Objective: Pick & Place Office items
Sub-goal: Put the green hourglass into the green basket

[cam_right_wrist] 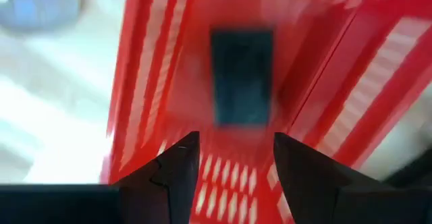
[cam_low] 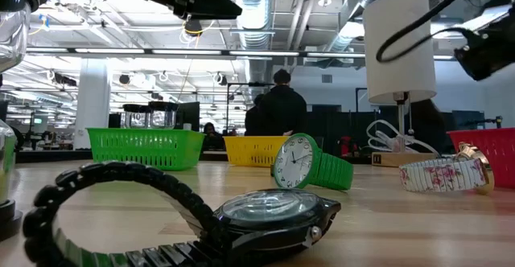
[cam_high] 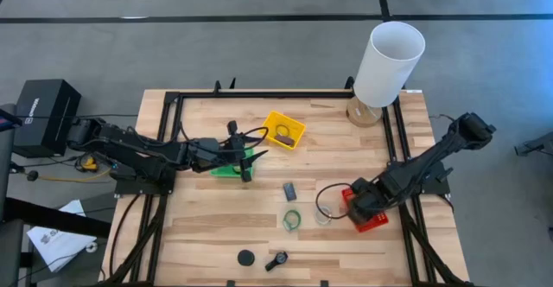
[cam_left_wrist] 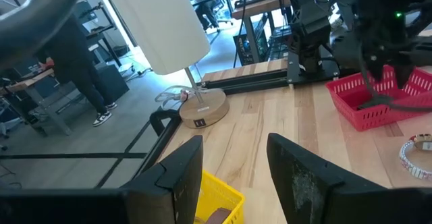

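My right gripper (cam_high: 359, 207) (cam_right_wrist: 233, 140) hangs open over the red mesh tray (cam_high: 377, 223). A dark block (cam_right_wrist: 241, 75) lies on that tray's floor, beyond the fingertips. My left gripper (cam_high: 251, 159) (cam_left_wrist: 233, 143) is open and empty, above the green tray (cam_high: 225, 170) and beside the yellow tray (cam_high: 283, 130), which holds a brown item (cam_high: 283, 134). On the table lie a dark grey block (cam_high: 289, 190), a green watch (cam_high: 292, 220) (cam_low: 310, 166), a clear-looking floral watch (cam_high: 321, 213) (cam_low: 447, 172), a black puck (cam_high: 246, 257) and a black watch (cam_high: 276, 259) (cam_low: 241, 219).
A lamp with a tall white shade (cam_high: 389, 58) stands on a wooden base at the far right corner. A black rail frame (cam_high: 259, 94) runs along the table's far and side edges. Bare wood lies at the near left. A person (cam_low: 282, 106) stands in the room behind.
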